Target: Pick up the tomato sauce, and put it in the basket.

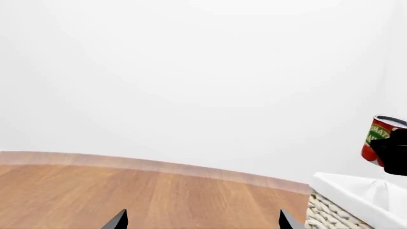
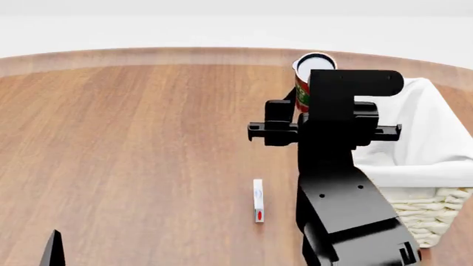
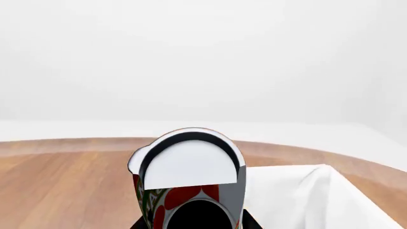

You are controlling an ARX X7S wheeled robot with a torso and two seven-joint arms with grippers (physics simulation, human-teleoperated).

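Risk is what I am watching most: I am carrying the tomato sauce (image 2: 304, 83) clamped in the right gripper (image 2: 296, 105), raised off the wooden table (image 2: 133, 138) and hanging just beside the near-left edge of the basket (image 2: 436, 166), so letting go now would likely be dropping it on the rim or outside the cloth lining, and it could roll off. Left of it, my left gripper (image 1: 200, 222) is idling low with its jaws spread wide and empty, while the right arm (image 2: 347, 210) is reaching forward, wrist level, with a small white tube (image 2: 258, 200) lying on the table beside it.
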